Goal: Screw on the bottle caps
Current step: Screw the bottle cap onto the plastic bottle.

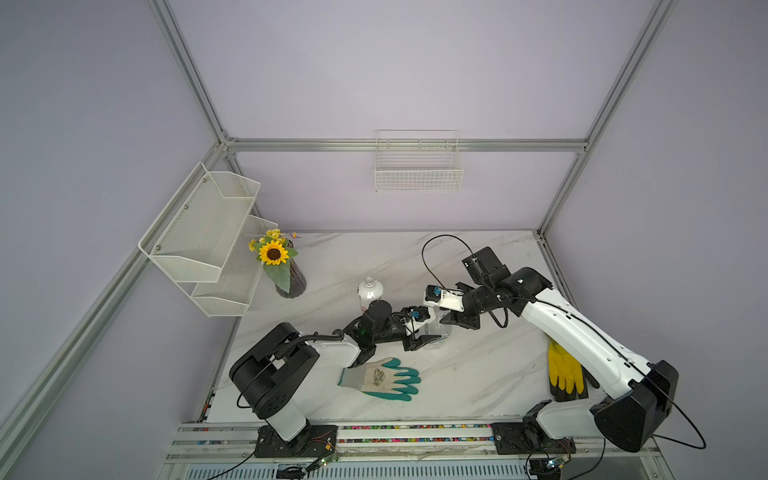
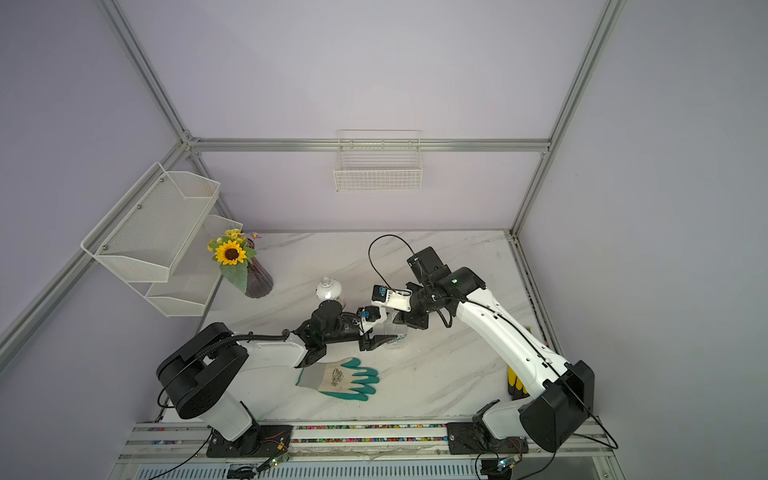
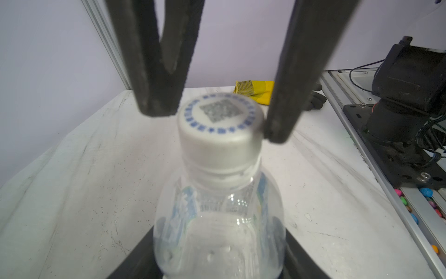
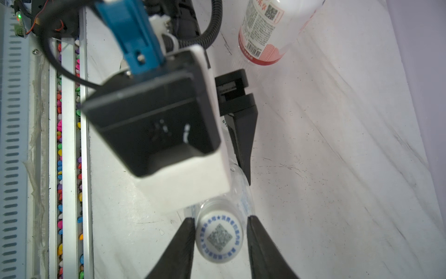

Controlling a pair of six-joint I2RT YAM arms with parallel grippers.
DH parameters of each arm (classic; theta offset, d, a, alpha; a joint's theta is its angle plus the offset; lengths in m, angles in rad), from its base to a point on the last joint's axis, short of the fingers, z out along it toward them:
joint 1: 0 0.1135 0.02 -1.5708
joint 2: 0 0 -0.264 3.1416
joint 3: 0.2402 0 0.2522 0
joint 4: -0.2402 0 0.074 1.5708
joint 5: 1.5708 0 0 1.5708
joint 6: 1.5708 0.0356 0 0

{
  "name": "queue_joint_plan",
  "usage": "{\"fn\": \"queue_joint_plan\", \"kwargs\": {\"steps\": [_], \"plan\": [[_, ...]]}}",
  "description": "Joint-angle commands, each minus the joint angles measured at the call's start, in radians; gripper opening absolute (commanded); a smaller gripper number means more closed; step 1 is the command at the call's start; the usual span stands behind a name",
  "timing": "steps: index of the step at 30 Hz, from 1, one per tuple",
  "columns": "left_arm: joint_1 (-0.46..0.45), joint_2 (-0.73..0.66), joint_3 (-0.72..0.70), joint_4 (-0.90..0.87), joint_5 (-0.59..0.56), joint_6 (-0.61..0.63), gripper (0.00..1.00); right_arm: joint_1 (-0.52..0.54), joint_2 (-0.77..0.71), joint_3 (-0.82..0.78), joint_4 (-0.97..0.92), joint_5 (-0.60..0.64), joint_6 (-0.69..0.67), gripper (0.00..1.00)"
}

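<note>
The small round white plastic screw cap, printed with a blue ring and a grey code square, sits level on the neck of the clear plastic bottle with a blue-and-white label, which seems to stand upright mid-worktop. The left hand is pinched on the bottle's body, likely to stop it spinning while the cap is turned. The right hand reaches down with its fingers flanking the cap, at or almost at its sides; whether they squeeze it cannot be told. How far the cap is threaded is hidden. Just behind, apart on the white marbled worktop, stands the white-wrapped plastic bottle with a red band; its own cap is not to be seen
</note>
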Motion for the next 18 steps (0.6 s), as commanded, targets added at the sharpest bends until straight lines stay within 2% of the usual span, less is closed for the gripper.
{"fn": "queue_joint_plan", "kwargs": {"steps": [1, 4, 13, 18], "plan": [[0.001, -0.018, 0.011, 0.006, 0.04, 0.008, 0.62, 0.002, 0.008, 0.012, -0.011, 0.005, -0.02, 0.41], [0.001, -0.016, 0.012, 0.005, 0.041, 0.008, 0.62, 0.002, 0.002, 0.013, -0.02, -0.027, -0.023, 0.42], [0.001, -0.01, 0.015, 0.006, 0.041, 0.001, 0.62, 0.005, -0.007, -0.01, -0.014, -0.022, -0.027, 0.43], [0.0, -0.003, 0.017, 0.006, 0.034, -0.002, 0.62, 0.005, -0.025, -0.022, -0.016, -0.037, -0.03, 0.48]]}}
